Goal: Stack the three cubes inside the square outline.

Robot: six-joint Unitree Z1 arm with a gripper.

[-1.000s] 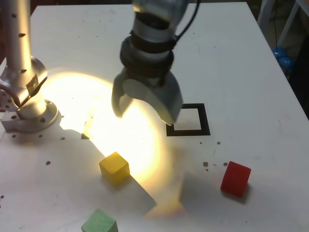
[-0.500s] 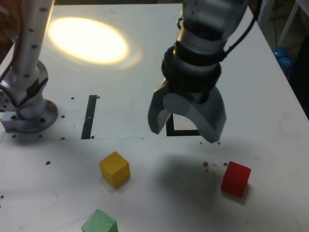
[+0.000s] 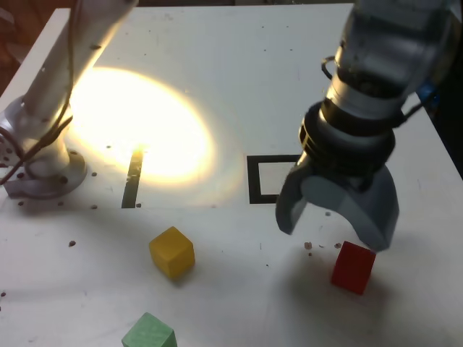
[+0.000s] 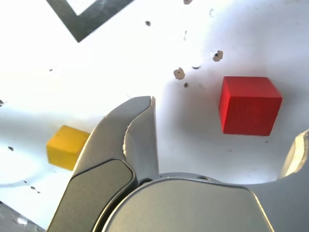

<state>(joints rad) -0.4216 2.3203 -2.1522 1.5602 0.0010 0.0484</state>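
- Hovering wide open and empty, the grey pincer [image 3: 334, 225] hangs just above the small matte red cube [image 3: 353, 267].
- The cube rests on the white desk [image 3: 217, 72], beside the black square outline [image 3: 255, 179].

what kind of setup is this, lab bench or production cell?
Most likely a lab test bench. A white table carries a taped square outline, a tape strip and toy-like cubes such as the red cube, with the arm's open tool above.
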